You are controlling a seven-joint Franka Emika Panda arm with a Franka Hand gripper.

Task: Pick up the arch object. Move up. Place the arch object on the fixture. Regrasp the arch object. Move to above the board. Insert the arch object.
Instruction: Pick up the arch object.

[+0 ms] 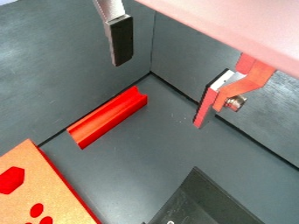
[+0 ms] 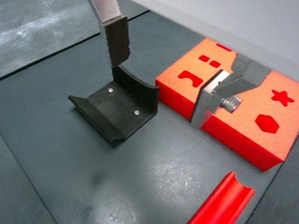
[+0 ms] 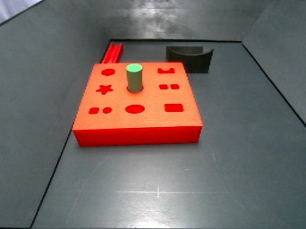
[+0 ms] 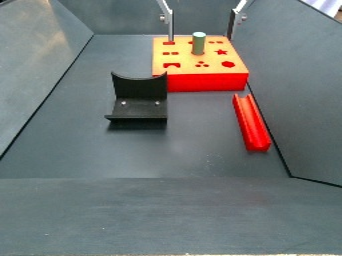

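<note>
Nearest the lens in a side view, the black fixture (image 4: 138,98) sits on the dark floor, its scooped top facing up, with nothing resting on it. Beside it, along the foot of the bin wall, lies the arch object (image 4: 251,121), a long slim bright red bar, flat on the floor and clear of both the fixture and the board (image 4: 199,65). The orange-red board stands beyond them with the green peg (image 4: 198,43) upright in one of its holes.

High over the floor on the board's near side hangs the gripper (image 4: 203,14), its two silver fingers (image 4: 167,17) spread wide with nothing between them; only their lower parts show at the picture's upper edge. In a wrist view the fixture (image 2: 117,107) lies below the dark pad of one finger (image 2: 117,42), while the board (image 2: 240,103) sits under the other. In a wrist view the arch object (image 1: 107,117) lies well below the open gripper (image 1: 176,74), between the finger lines, untouched.
</note>
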